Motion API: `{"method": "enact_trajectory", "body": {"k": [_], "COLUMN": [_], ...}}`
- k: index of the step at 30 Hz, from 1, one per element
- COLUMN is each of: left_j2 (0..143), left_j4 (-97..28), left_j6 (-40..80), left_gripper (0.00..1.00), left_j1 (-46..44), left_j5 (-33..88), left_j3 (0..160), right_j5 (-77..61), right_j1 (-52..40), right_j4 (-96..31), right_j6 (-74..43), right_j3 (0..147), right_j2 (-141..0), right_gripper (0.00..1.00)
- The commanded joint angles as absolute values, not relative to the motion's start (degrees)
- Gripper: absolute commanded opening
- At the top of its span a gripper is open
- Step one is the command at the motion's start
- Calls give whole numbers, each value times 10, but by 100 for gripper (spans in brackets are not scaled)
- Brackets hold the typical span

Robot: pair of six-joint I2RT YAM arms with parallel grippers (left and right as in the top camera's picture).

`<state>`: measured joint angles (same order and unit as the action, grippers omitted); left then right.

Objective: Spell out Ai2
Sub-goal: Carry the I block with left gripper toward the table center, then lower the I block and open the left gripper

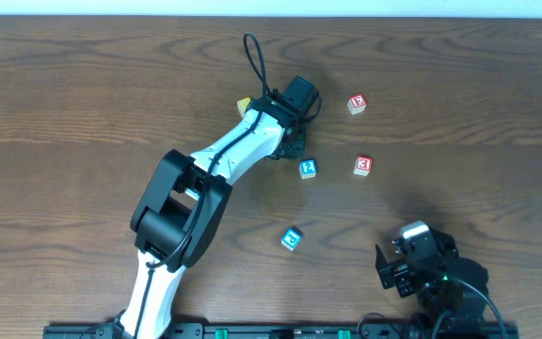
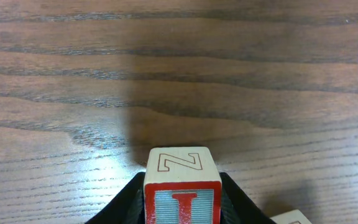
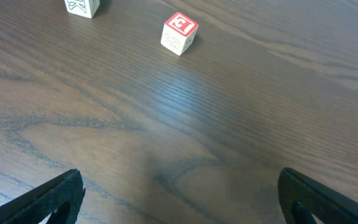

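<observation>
Wooden table; left end effector apparently clamps the I cube; right end effector gapes empty.

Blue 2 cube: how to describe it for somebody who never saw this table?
Find the white arm reaching across the table. Just right of its far end sits the blue 2 cube, with a red cube further right. The other blue cube lies apart, nearer the arm bases.
</observation>
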<state>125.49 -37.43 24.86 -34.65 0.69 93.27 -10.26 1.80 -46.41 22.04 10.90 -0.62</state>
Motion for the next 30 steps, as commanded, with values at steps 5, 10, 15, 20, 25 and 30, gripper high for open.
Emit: {"method": "enact_trajectory", "body": {"k": [5, 10, 15, 20, 25, 30], "left_j2": [1274, 1274, 1273, 1273, 1273, 1276], "left_j4": [-376, -374, -370, -366, -320, -258], "left_j6": [253, 253, 230, 211, 205, 179], "left_gripper": [49, 50, 55, 66, 76, 76], "left_j1": [-345, -345, -335, -319, -312, -311], "left_j5": [-6, -6, -21, -21, -18, -12], "left_j3": [938, 938, 966, 1030, 1047, 1047], "right_j5": [-103, -103, -103, -103, -103, -103], "right_j1": [21, 21, 21, 21, 21, 21], "right_j4": [-465, -465, -465, -465, -465, -465], "right_j6": [228, 228, 228, 228, 228, 228], "right_j3": [103, 103, 103, 103, 103, 103], "right_j2": [-3, -3, -3, -3, -3, -3], "right_gripper": [99, 99, 99, 99, 99, 99]}}
